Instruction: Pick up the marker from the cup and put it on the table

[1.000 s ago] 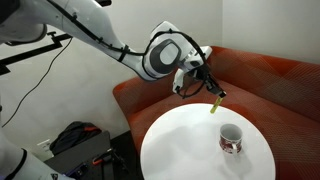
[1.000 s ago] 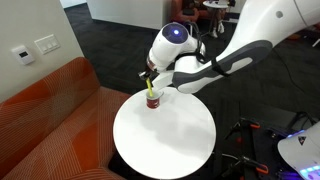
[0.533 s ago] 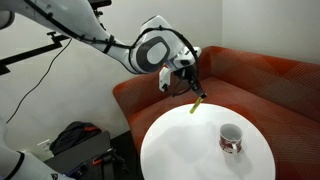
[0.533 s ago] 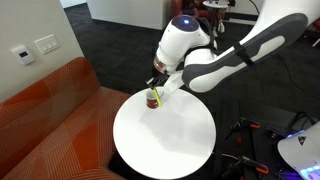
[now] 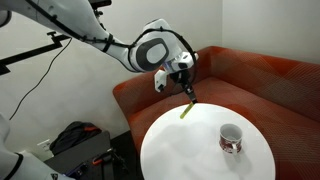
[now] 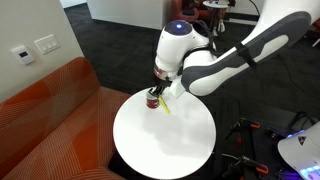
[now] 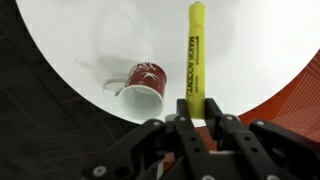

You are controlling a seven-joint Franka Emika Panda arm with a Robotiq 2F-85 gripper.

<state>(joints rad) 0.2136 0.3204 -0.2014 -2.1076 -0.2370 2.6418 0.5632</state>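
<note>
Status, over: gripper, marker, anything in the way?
Gripper shut on marker. Marker out of cup, held over table, not yet released. Cup off to one side, not in the way.

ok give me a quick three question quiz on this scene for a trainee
1. Fill in: the table top is ____ in shape.
2. True or false: the marker is inside the cup.
3. What holds the marker? A the gripper, B the cup, C the table.
Key: 1 round; 2 false, it is out of the cup; 3 A.
</note>
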